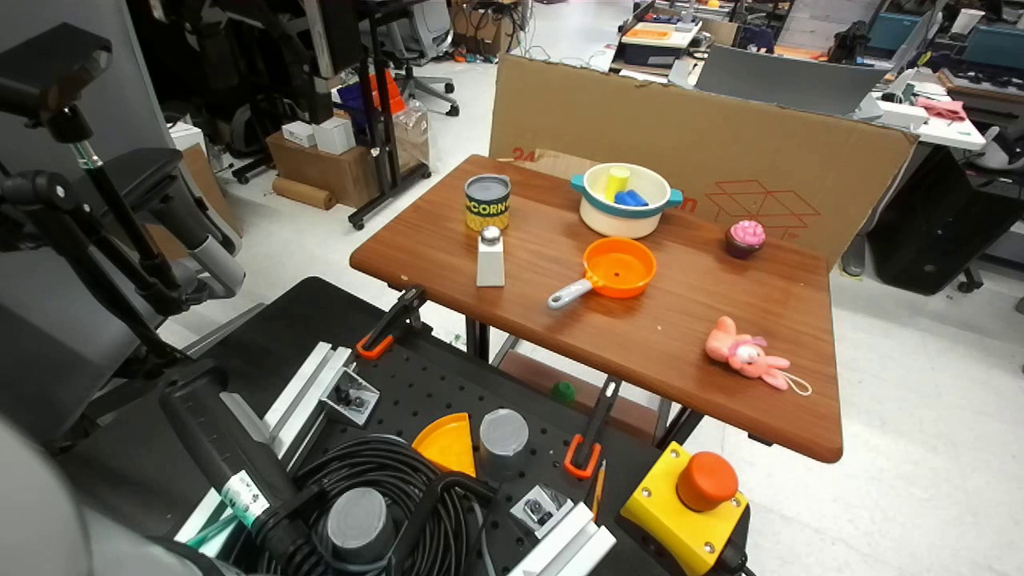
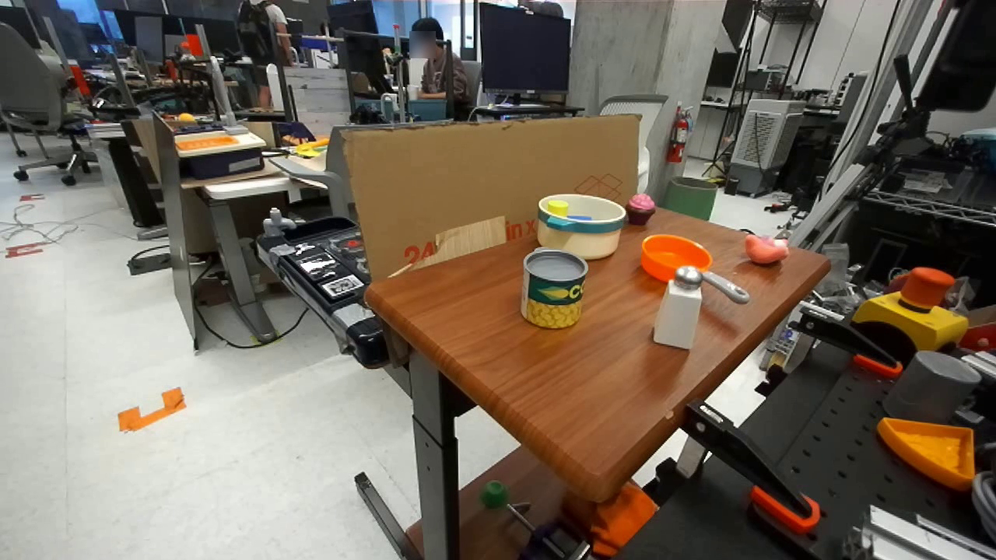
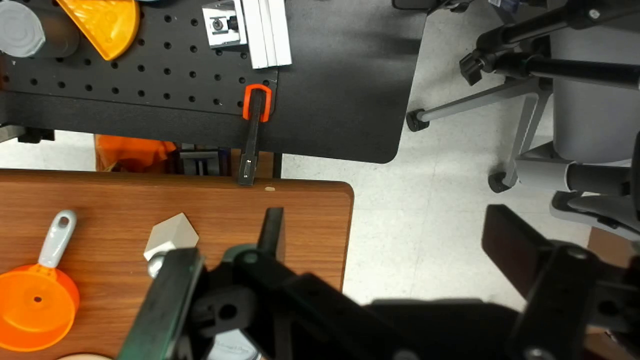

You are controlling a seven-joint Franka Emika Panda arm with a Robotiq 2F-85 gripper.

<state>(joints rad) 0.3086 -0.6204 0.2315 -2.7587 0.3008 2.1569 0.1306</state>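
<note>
In the wrist view the gripper (image 3: 386,232) is found with its jaws spread wide and nothing in its grasp; one finger (image 3: 162,305) hides part of the white shaker (image 3: 172,233). In both exterior views the shaker stands upright on the wooden table (image 2: 506,373), near the corn can (image 2: 554,299) and the orange pan (image 1: 620,266). A cream pot (image 1: 616,222) on the same table holds a yellow piece (image 1: 616,180) and a blue piece (image 1: 632,198).

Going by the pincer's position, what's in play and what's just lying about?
Probably in play (look nearest the open, empty pincer in the wrist view):
white shaker
corn can

Probably just lying about:
orange pan
two-handled pot
cupcake
pink toy
yellow wedge tray
</note>
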